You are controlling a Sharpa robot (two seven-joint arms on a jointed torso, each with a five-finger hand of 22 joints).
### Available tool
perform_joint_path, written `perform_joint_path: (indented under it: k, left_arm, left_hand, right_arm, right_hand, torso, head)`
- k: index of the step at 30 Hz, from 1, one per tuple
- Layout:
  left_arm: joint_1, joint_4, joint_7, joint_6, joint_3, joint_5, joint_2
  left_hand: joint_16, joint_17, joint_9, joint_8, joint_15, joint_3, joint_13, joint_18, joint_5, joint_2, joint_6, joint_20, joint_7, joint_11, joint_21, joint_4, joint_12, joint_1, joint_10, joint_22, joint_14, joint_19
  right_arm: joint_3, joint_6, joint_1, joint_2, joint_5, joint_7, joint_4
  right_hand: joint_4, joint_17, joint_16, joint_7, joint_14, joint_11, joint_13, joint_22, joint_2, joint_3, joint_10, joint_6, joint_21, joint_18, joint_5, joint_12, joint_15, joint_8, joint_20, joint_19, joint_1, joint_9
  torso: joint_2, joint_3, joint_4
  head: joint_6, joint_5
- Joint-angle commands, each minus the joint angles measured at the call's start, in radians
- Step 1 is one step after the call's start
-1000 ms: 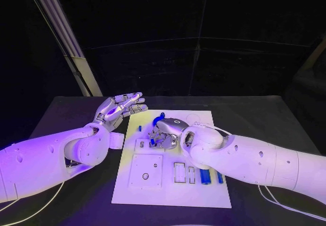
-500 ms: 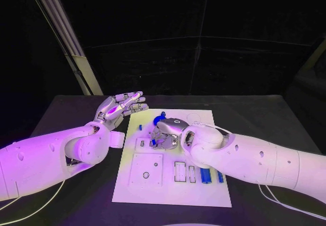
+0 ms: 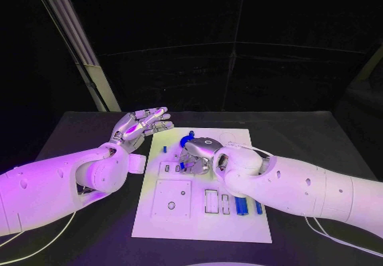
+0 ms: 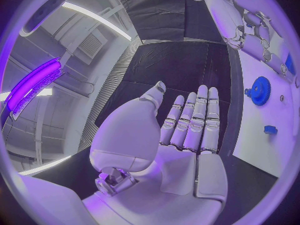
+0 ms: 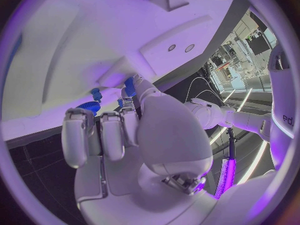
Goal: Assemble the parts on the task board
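My right hand sits over the task board's far half, fingers curled down among the blue parts — whether it grips one, I cannot tell. My left hand hovers beside the board, fingers apart, holding nothing — the farther one.

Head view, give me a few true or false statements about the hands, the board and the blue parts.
1. The left hand holds a blue part. False: it is empty, fingers apart, off the board's edge.
2. The right hand is over the board. True.
3. The gear lies at the board's near edge. False: it is toward the far end, beside the right hand.
4. Two blue bars lie on the board beside the right arm. True.
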Motion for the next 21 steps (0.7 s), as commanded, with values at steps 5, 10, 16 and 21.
perform_joint_path:
  k: [5, 10, 16, 21]
  left_arm:
    - [0.002, -0.001, 0.001, 0.015, 0.001, 0.0, 0.002]
    - [0.002, -0.001, 0.001, 0.015, 0.001, 0.0, 0.002]
    - [0.002, -0.001, 0.0, 0.015, 0.001, 0.0, 0.002]
    - [0.002, -0.001, 0.0, 0.016, 0.001, 0.0, 0.002]
  left_hand:
    - [-0.006, -0.001, 0.0, -0.002, -0.001, -0.001, 0.0, 0.004, -0.004, 0.009, -0.002, 0.002, 0.048, 0.0, -0.006, -0.007, -0.001, 0.0, -0.005, -0.001, -0.01, 0.007]
    - [-0.006, -0.001, 0.0, -0.002, -0.001, -0.001, 0.0, 0.004, -0.004, 0.009, -0.002, 0.002, 0.048, 0.0, -0.006, -0.007, -0.001, 0.0, -0.005, -0.001, -0.01, 0.007]
    - [-0.006, -0.001, 0.0, -0.002, -0.001, -0.001, 0.0, 0.004, -0.004, 0.009, -0.002, 0.002, 0.048, 0.0, -0.006, -0.007, -0.001, 0.0, -0.005, -0.001, -0.01, 0.007]
    - [-0.006, -0.001, 0.0, -0.002, -0.001, -0.001, 0.0, 0.004, -0.004, 0.009, -0.002, 0.002, 0.048, 0.0, -0.006, -0.007, -0.001, 0.0, -0.005, -0.001, -0.01, 0.007]
  right_arm:
    - [-0.004, 0.078, -0.003, -0.003, -0.027, -0.033, 0.0]
    - [-0.004, 0.095, -0.003, -0.004, -0.027, -0.036, 0.004]
    - [-0.004, 0.106, -0.003, -0.004, -0.027, -0.041, 0.007]
    - [-0.004, 0.09, -0.003, -0.004, -0.038, -0.053, 0.009]
  right_hand:
    - [-0.001, 0.062, -0.008, -0.003, 0.063, -0.003, 0.08, 0.104, -0.014, -0.004, -0.008, 0.011, -0.007, 0.008, 0.005, -0.008, -0.008, 0.004, -0.002, -0.004, -0.019, -0.001]
    - [0.003, 0.058, -0.011, -0.002, 0.063, -0.002, 0.078, 0.101, -0.03, -0.012, -0.01, 0.009, -0.009, 0.008, 0.032, -0.012, -0.007, 0.0, -0.002, -0.007, -0.037, -0.003]
    - [0.012, 0.053, -0.014, 0.003, 0.061, 0.002, 0.064, 0.095, -0.049, -0.026, -0.02, -0.001, -0.013, 0.01, 0.071, -0.03, -0.004, -0.01, 0.0, -0.011, -0.064, -0.005]
    - [0.017, 0.051, -0.016, 0.006, 0.061, 0.004, 0.058, 0.094, -0.055, -0.031, -0.024, -0.01, -0.014, 0.01, 0.085, -0.039, -0.002, -0.017, 0.002, -0.012, -0.076, -0.006]
  torso:
    - [0.0, -0.0001, -0.0002]
    - [0.0, -0.0001, 0.0006]
    - [0.0, -0.0004, 0.0002]
    - [0.0, -0.0002, 0.0005]
  head:
    - [-0.001, 0.0]
    - [-0.002, 0.0]
    - [-0.003, 0.001]
    - [-0.003, 0.002]
